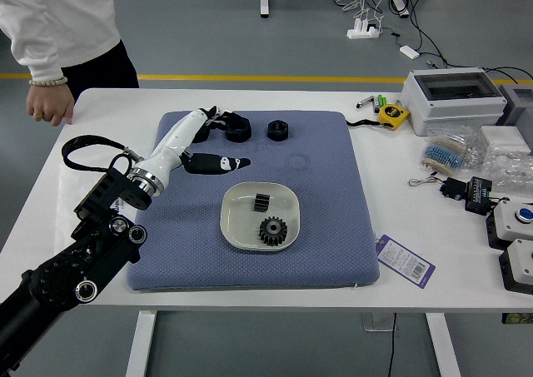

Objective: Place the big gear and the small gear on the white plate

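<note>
My left hand [233, 142] is open over the mat's upper left, its fingers spread and nothing held between them. Below and to its right lies the white plate [235, 232]. The big gear [273, 230] rests flat in the plate's lower right part. Above it, also inside the plate, the small gear [261, 203] shows its toothed side, apart from the big one. My right hand does not show.
Black round parts [278, 131] line the far side of the blue mat [333, 227], one partly behind my left hand. A person stands at the far left, one hand [50, 103] by the table's corner. Right: tape measure [393, 116], label [405, 260], white boxes.
</note>
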Controlling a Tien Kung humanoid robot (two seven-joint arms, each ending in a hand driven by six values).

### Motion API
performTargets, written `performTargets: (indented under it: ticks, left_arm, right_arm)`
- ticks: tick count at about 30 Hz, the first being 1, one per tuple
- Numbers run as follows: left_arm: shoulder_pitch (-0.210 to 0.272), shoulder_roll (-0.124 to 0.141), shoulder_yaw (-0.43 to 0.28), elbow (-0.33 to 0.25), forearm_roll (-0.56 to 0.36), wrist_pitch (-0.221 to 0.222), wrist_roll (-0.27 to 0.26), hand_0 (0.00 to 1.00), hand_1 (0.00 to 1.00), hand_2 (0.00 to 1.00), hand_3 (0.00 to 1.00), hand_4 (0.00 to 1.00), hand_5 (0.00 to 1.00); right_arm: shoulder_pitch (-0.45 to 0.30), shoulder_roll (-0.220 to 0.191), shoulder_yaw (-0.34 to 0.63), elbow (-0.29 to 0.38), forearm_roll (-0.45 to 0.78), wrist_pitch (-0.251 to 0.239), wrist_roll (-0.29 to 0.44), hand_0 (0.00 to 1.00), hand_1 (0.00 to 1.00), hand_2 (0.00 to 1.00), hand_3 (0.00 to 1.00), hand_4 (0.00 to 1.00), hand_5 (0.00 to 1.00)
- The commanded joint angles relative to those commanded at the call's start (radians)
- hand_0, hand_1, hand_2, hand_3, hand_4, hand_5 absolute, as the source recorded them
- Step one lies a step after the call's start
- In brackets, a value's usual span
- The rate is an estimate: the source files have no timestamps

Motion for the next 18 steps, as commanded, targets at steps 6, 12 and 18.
performTargets:
  ticks: [6, 12, 18]
  left_arm:
    - [0.054, 0.008, -0.031, -0.029, -0.254, 0.066, -0.033, 0.702, 0.721, 0.792, 0.73, 0.984, 0.315]
    - [0.118, 0.033, -0.092, -0.095, -0.507, 0.022, -0.027, 0.653, 0.691, 0.758, 0.698, 0.974, 0.329]
    - [0.192, 0.06, -0.161, -0.139, -0.76, -0.078, -0.001, 0.684, 0.693, 0.756, 0.706, 0.96, 0.371]
  right_arm:
    - [0.002, 0.0, -0.005, -0.001, 0.006, 0.0, 0.001, 0.675, 0.679, 0.77, 0.678, 0.954, 0.766]
    - [0.001, 0.001, -0.009, -0.002, 0.014, 0.0, 0.003, 0.676, 0.679, 0.77, 0.678, 0.954, 0.765]
    - [0.004, -0.001, -0.012, -0.004, 0.019, 0.001, 0.007, 0.676, 0.679, 0.77, 0.677, 0.954, 0.765]
